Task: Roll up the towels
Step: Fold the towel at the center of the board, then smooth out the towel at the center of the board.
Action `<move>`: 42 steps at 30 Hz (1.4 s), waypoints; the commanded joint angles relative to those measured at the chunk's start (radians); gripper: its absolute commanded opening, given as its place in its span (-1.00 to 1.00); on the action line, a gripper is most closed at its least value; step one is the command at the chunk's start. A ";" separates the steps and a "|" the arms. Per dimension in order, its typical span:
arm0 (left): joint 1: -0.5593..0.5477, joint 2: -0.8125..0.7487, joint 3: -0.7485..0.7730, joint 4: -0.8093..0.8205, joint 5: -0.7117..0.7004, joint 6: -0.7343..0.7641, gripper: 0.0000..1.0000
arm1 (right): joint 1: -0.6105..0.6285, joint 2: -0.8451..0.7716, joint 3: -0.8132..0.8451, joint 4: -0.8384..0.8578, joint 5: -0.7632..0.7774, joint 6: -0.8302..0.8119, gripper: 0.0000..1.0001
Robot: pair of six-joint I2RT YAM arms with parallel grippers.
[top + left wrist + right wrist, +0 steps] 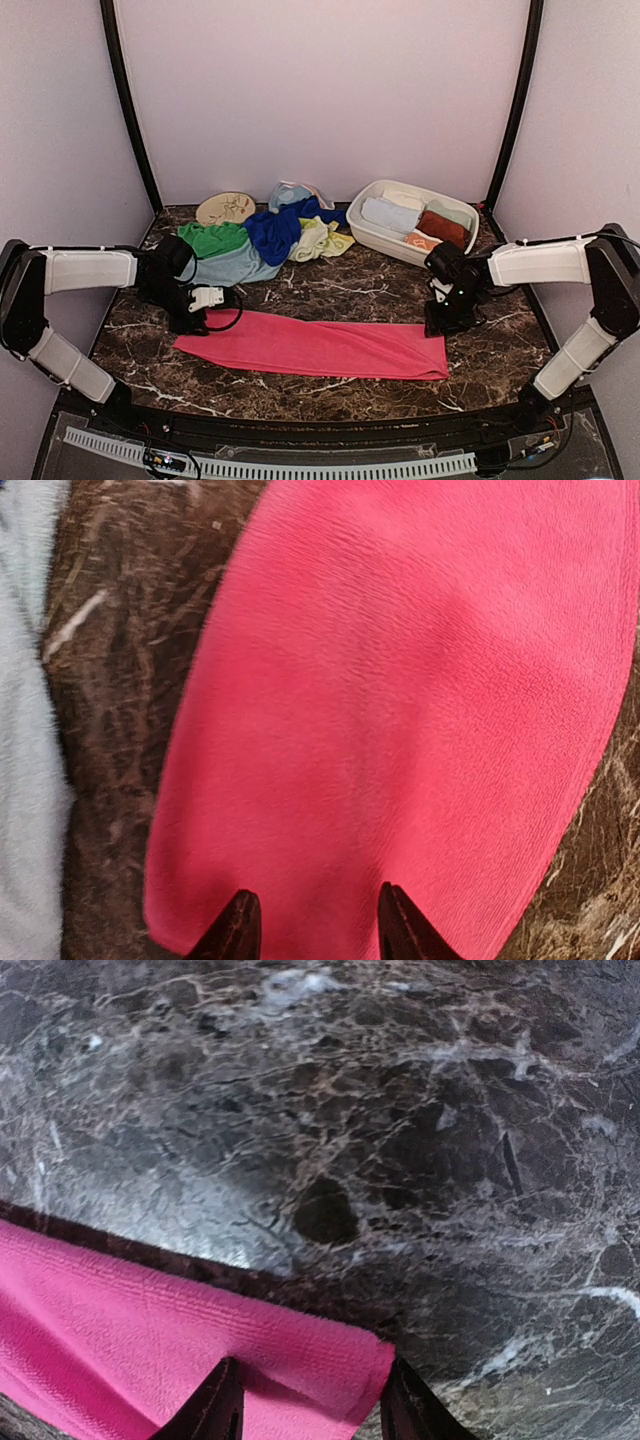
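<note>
Pink-red towel point(315, 345) lies flat, a long strip across the 6 o'clock part of the table point(350, 290).

Risk: the right gripper point(310, 1405) sits over the very corner at the towel's 3 o'clock end. A shallow bite there could slip and start the roll skewed.

The left gripper point(312, 925) is over the 9 o'clock end, further in. Both grippers are spread, low over the cloth, pinching nothing. Both arms reach inward, wrists tipped down.

Heap of loose towels point(260, 240) at 11 o'clock.
</note>
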 commanded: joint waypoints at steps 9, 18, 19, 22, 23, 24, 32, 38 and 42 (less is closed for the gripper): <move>-0.024 -0.027 -0.168 0.127 -0.201 0.014 -0.19 | -0.099 -0.036 -0.100 0.155 0.129 0.093 -0.26; -0.023 -0.112 -0.181 0.016 -0.187 -0.012 -0.05 | -0.102 -0.099 -0.088 0.159 0.115 0.089 -0.19; -0.022 -0.125 -0.177 0.004 -0.187 -0.013 -0.01 | -0.102 -0.109 -0.084 0.154 0.111 0.082 -0.17; -0.023 -0.142 -0.127 -0.078 -0.169 -0.019 0.11 | -0.102 -0.128 -0.069 0.133 0.115 0.065 -0.12; -0.022 -0.144 -0.098 -0.107 -0.156 -0.023 0.15 | -0.102 -0.132 -0.062 0.131 0.110 0.061 -0.11; -0.023 -0.147 -0.068 -0.122 -0.141 -0.027 0.19 | -0.101 -0.137 -0.057 0.136 0.102 0.056 -0.11; -0.023 -0.075 0.057 0.009 -0.157 -0.075 0.12 | -0.088 -0.101 -0.045 0.258 -0.178 0.088 -0.41; -0.019 0.103 0.038 0.148 -0.263 -0.132 -0.14 | -0.087 -0.046 -0.103 0.381 -0.329 0.155 -0.59; 0.004 0.145 -0.003 0.210 -0.300 -0.137 -0.18 | -0.090 0.009 -0.124 0.386 -0.308 0.159 -0.59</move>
